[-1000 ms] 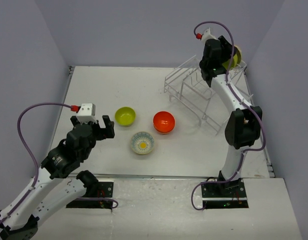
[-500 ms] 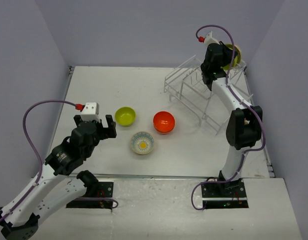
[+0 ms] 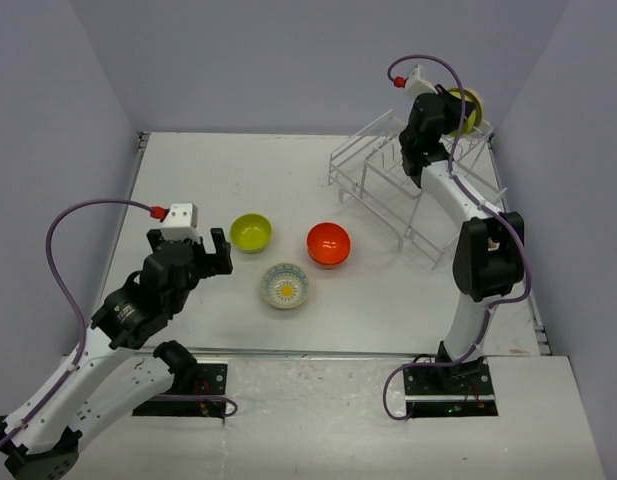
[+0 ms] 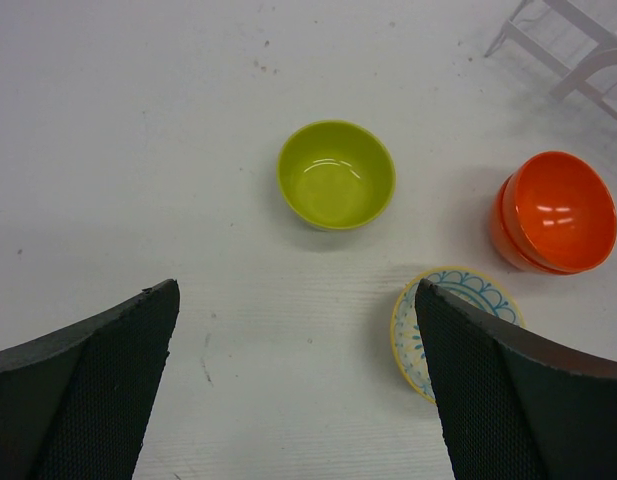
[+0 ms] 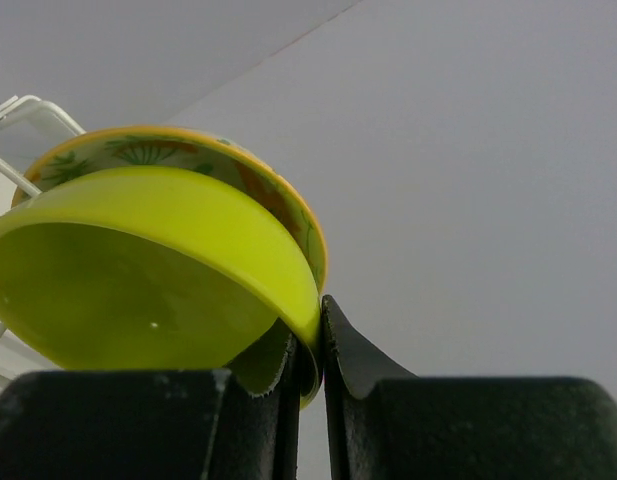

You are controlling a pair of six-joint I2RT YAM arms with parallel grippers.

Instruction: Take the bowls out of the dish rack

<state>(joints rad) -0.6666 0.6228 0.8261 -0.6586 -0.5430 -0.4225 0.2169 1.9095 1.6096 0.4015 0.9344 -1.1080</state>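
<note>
My right gripper (image 5: pixel 310 345) is shut on the rim of a yellow-green bowl (image 5: pixel 138 275), resting in the white wire dish rack (image 3: pixel 388 185) at the back right; the bowl shows in the top view (image 3: pixel 466 110). A patterned bowl (image 5: pixel 238 170) sits right behind it. On the table lie a yellow-green bowl (image 3: pixel 251 232), two stacked orange-red bowls (image 3: pixel 328 244) and a cream flower-patterned bowl (image 3: pixel 286 285). My left gripper (image 3: pixel 210 252) is open and empty, just left of them. In the left wrist view they are the green bowl (image 4: pixel 336 187), the orange bowls (image 4: pixel 556 212) and the patterned bowl (image 4: pixel 428 325).
Grey walls enclose the table on three sides. The rack's front legs (image 4: pixel 563 50) show at the top right of the left wrist view. A purple cable (image 3: pixel 88 215) loops off my left arm.
My right gripper with the yellow-green bowl has shifted slightly at the rack. My left arm moved a little forward toward the bowls, then held still.
</note>
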